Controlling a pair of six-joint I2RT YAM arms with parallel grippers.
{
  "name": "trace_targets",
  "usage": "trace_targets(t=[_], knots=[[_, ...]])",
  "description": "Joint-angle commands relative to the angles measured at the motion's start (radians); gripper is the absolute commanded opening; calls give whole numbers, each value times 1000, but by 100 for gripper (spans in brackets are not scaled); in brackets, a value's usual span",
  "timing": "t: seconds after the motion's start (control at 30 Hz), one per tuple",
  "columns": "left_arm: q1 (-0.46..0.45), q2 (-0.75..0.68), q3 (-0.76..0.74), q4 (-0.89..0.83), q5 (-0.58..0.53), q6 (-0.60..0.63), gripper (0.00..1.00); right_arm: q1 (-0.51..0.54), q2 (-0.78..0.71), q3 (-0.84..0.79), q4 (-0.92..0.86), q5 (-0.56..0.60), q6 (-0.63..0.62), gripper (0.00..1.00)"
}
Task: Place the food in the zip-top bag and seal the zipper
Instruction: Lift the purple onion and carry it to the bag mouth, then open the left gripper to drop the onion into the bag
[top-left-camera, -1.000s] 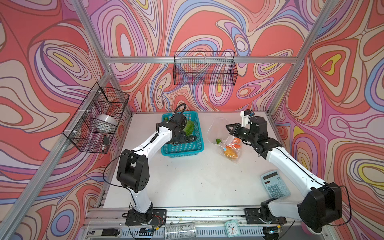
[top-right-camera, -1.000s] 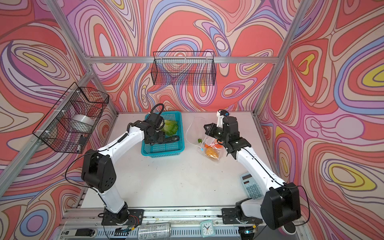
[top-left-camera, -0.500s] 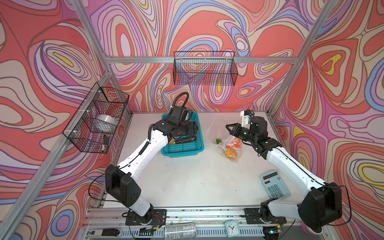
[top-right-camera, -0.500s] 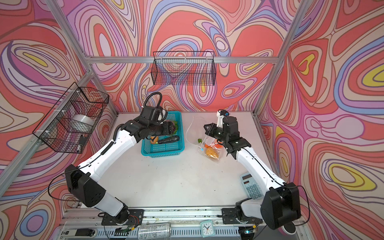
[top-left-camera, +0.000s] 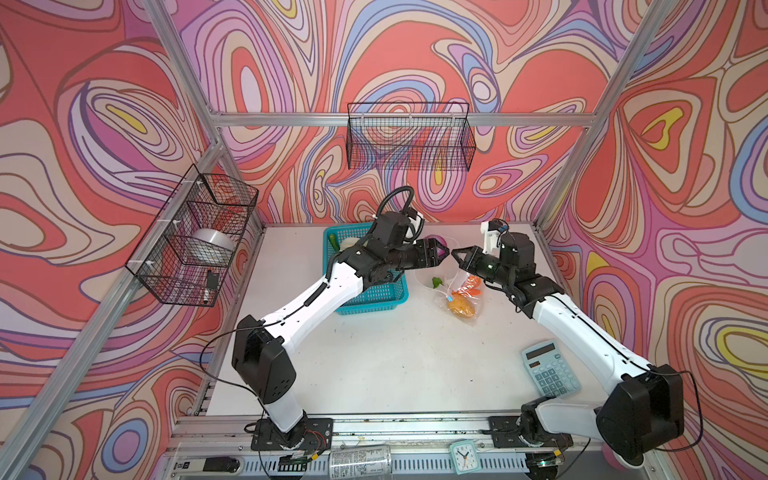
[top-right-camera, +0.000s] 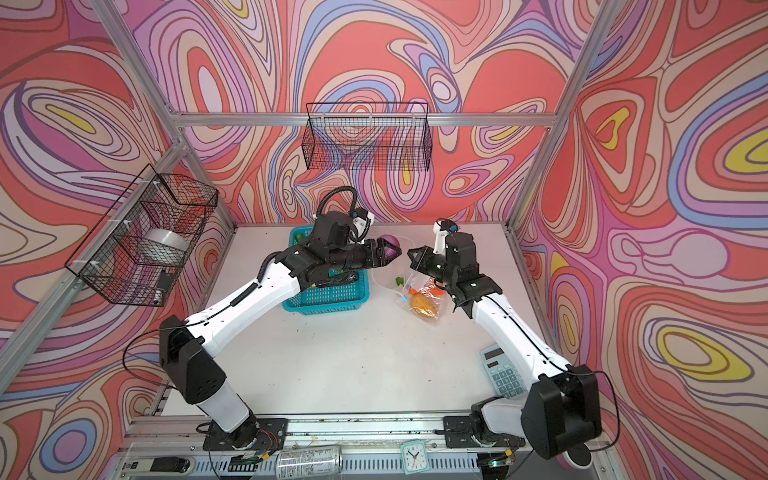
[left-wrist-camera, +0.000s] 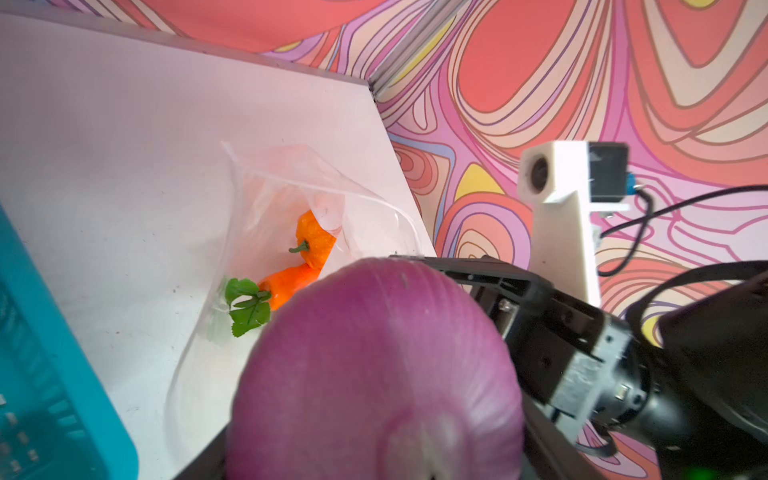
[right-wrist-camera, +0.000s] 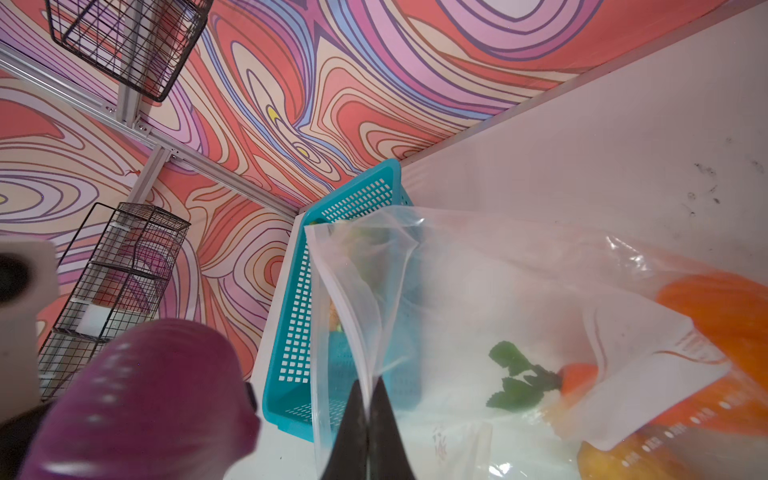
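Two grippers hang nearly tip to tip above the surface (top-left-camera: 395, 357), btwn the teal basket (top-left-camera: 374, 296) & the zip-top bag (top-left-camera: 465, 297). We see the left gripper (top-left-camera: 442, 252) w/ its jaws spread around a purple onion (top-right-camera: 389, 242), clamping it in the air just beside the bag's mouth. In the left wrist view that onion fills the foreground. The right gripper (right-wrist-camera: 368, 399) has its jaws pressed together on the bag's upper edge. That side is held up off the surface & the mouth gapes toward the onion. Inside the bag we make out an orange carrot (left-wrist-camera: 291, 282) w/ green leaves and an orange pumpkin (left-wrist-camera: 314, 243), both low in the bag. A light-blue speck low on the bag is prob. the zipper's slider (top-left-camera: 450, 298). Basket contents are mostly hidden by the left arm. A calculator (top-left-camera: 550, 370) lies well apart, front right.
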Motion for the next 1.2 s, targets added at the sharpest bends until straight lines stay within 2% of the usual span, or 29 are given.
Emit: trace_targets(t=[0.0, 0.23, 0.53, 0.73, 0.8, 1.0, 1.17], knots=[[-1, 47, 18, 43, 34, -44, 54, 4, -19, 15, 2, 7, -6, 0], [-5, 127, 68, -81, -83, 22, 54, 4, -41, 15, 0, 6, -9, 0], [-29, 282, 275, -376, -297, 160, 61, 4, -14, 45, 19, -22, -12, 0], [-32, 317, 286, -411, -342, 173, 67, 4, 3, 36, 62, -42, 15, 0], [-32, 315, 279, -409, -344, 169, 70, 4, 6, 28, 76, -45, 25, 0], [-32, 309, 283, -420, -354, 162, 100, 4, -1, -5, 93, -40, 41, 0], [-32, 289, 275, -423, -355, 163, 100, 5, -2, -5, 74, -35, 31, 0]])
